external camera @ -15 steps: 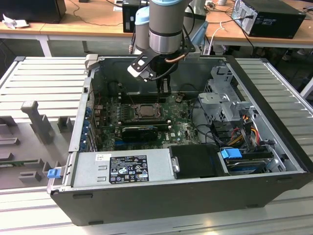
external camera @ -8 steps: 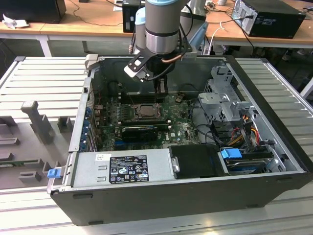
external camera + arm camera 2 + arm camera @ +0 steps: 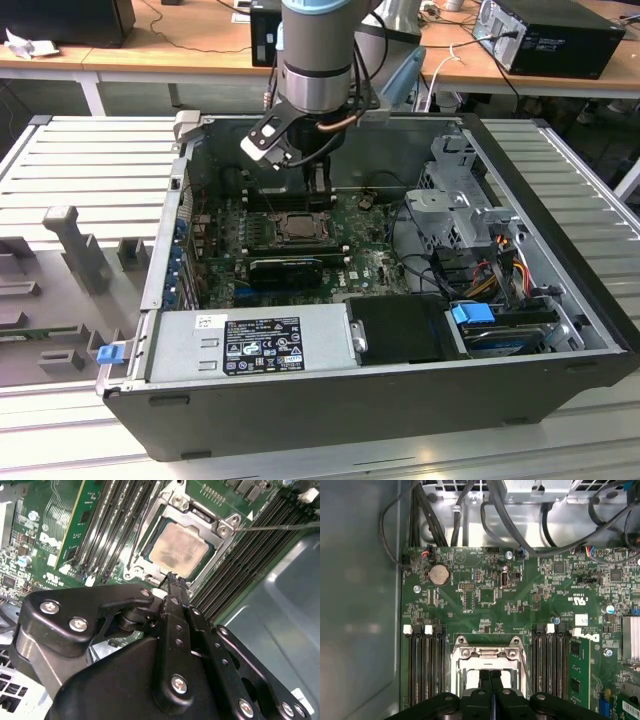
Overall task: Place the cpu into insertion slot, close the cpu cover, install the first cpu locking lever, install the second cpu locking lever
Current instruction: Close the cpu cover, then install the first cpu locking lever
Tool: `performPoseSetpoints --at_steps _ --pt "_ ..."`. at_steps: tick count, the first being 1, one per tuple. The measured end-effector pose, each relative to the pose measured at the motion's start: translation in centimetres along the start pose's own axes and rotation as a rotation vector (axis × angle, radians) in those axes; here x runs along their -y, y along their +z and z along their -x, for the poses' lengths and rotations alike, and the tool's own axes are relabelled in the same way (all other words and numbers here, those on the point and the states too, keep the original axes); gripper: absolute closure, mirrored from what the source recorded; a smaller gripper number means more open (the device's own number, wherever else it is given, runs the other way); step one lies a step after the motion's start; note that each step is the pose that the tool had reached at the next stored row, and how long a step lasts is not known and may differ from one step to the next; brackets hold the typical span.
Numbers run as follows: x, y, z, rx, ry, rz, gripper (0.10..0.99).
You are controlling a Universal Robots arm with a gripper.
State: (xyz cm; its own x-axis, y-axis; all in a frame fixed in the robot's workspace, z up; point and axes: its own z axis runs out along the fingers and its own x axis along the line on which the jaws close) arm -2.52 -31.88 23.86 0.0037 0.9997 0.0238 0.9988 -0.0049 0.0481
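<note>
My gripper (image 3: 175,580), a black metal hand with two narrow fingers, has its fingertips pressed together with nothing between them. In the second wrist view it hovers just beside the near edge of the socket.

Right past the tips lies the cpu (image 3: 177,549), a small flat square chip with a pale silver-beige top. It is seated in the insertion slot (image 3: 296,227), the dark-rimmed square socket in the green circuit board (image 3: 485,595). The cpu cover (image 3: 156,522), a thin dull-silver frame plate, appears to lie flat around it, the chip showing through its window.

I judge the chip light, rigid, slick on top and delicate underneath. It would be held by opposite edges, but those now sit under the frame. The cover looks like stiff sheet metal, best pressed on its flat rim.

A thin bright wire lever (image 3: 280,527) sticks out from the socket corner over the long black memory slots (image 3: 250,565); it looks unlatched. I would expect it to be springy, easiest to work near its free end.

Room is tight, with memory slots near both flanks of the socket. Beyond are the grey case wall (image 3: 280,610) and a bundle of dark cables (image 3: 520,530) along the board's far edge. Above the socket it is open.
</note>
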Motion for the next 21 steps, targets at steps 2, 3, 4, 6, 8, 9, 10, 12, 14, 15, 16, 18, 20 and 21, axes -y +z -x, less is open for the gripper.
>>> performPoseSetpoints --at_steps 2,3,4,6,8,9,10,12,14,15,16,18,20,21 --pt "0.10 0.10 0.03 -0.0002 -0.008 -0.005 0.980" --pt "0.13 0.18 0.05 -0.0006 -0.016 -0.008 0.980" --pt "0.16 0.25 0.07 -0.0008 -0.023 -0.011 0.980" --pt "0.47 0.31 0.11 -0.0011 -0.032 -0.013 0.980" --pt "1.00 0.31 0.12 -0.0014 -0.035 -0.013 0.980" --pt "1.11 0.30 0.11 -0.0015 -0.036 -0.013 0.980" --pt "1.38 0.29 0.12 -0.0014 -0.036 -0.013 0.980" --pt "1.60 0.27 0.12 -0.0014 -0.036 -0.013 0.980" --pt "1.97 0.26 0.12 -0.0014 -0.036 -0.013 0.980" --pt "2.10 0.25 0.12 -0.0014 -0.036 -0.013 0.980" --pt "2.18 0.23 0.13 -0.0012 -0.036 -0.014 0.980" --pt "2.18 0.14 0.13 -0.0013 -0.036 -0.014 0.980" --pt "2.17 -0.01 0.11 -0.0017 -0.036 -0.013 0.980" --pt "2.17 -0.05 0.12 -0.0014 -0.036 -0.013 0.980"
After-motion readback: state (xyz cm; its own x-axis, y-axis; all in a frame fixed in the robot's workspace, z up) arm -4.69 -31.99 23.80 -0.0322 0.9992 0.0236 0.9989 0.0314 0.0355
